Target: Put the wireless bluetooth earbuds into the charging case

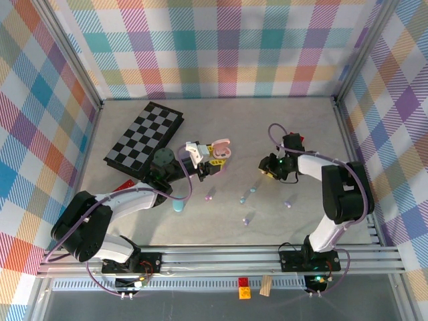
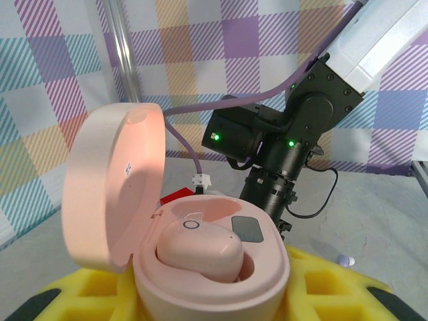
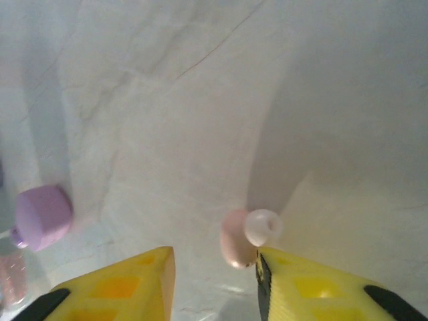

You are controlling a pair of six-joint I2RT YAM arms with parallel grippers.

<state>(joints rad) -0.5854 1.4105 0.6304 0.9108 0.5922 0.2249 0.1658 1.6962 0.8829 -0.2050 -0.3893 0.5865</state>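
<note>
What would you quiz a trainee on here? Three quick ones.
1. True or false: the pink charging case clamped in the left gripper has its lid open.
2. What sits inside the case? A) a pink earbud B) two lavender buds C) a red block
3. What colour is the loose bud beside a finger of the right gripper?

Key: 1 true; 2 A; 3 pink.
</note>
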